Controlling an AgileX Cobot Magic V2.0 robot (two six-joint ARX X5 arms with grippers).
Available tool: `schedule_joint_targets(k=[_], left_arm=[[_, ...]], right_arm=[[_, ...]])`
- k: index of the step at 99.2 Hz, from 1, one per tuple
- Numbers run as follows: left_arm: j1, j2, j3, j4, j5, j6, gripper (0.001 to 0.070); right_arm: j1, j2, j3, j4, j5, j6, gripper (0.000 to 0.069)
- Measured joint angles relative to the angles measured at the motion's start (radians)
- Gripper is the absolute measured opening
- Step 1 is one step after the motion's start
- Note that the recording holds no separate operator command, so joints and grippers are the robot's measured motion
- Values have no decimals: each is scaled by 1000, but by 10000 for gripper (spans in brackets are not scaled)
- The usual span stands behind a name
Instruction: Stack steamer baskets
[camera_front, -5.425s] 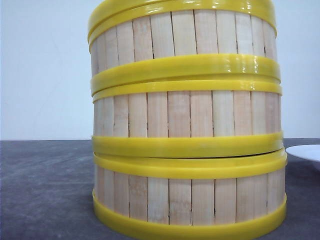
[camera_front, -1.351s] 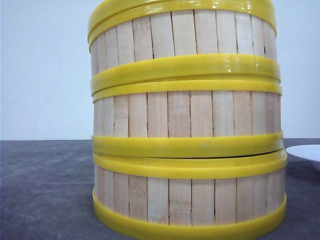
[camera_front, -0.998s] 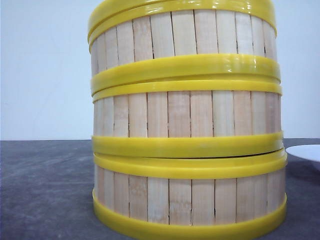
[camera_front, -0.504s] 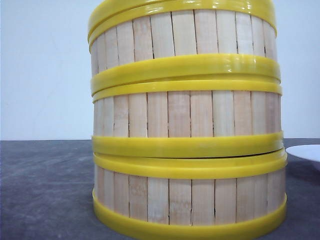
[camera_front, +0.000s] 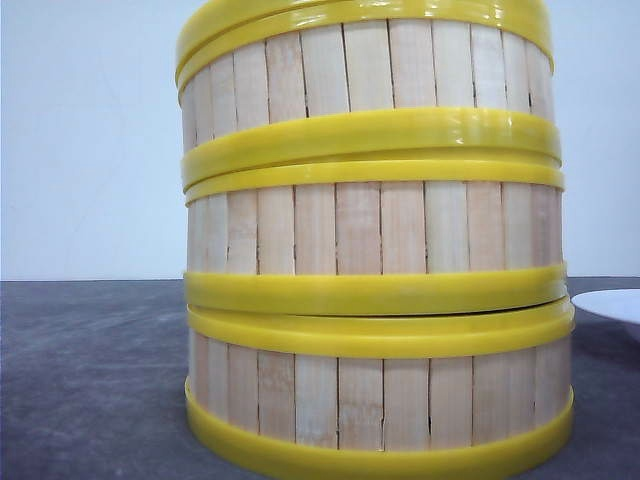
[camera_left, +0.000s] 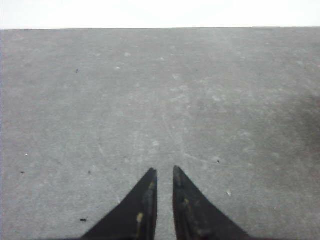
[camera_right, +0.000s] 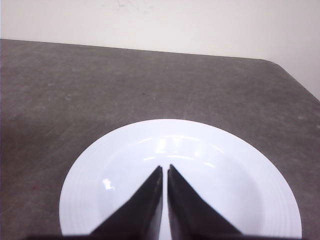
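Nothing moved, steamer baskets (camera_front: 375, 250) stacked, top cropped, left claw (camera_left: 164, 171) and right claw (camera_right: 165, 167) pressed together.

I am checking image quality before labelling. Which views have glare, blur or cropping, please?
Front view: the steamer baskets fill the frame, the top one cropped; glossy highlights on the yellow rims; only an edge of the white plate shows. Left wrist view: soft and grainy, the left hand dark over the grey table. Right wrist view: sharper, small bright reflections on the plate, the right hand nearly black.
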Motion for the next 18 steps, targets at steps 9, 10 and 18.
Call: schedule_joint_targets(k=[9,10,18], left_arm=[[0,0,0,0,0,0,30],[0,0,0,0,0,0,30],[0,0,0,0,0,0,30]], right_arm=[[0,0,0,0,0,0,11],[0,0,0,0,0,0,11],[0,0,0,0,0,0,11]])
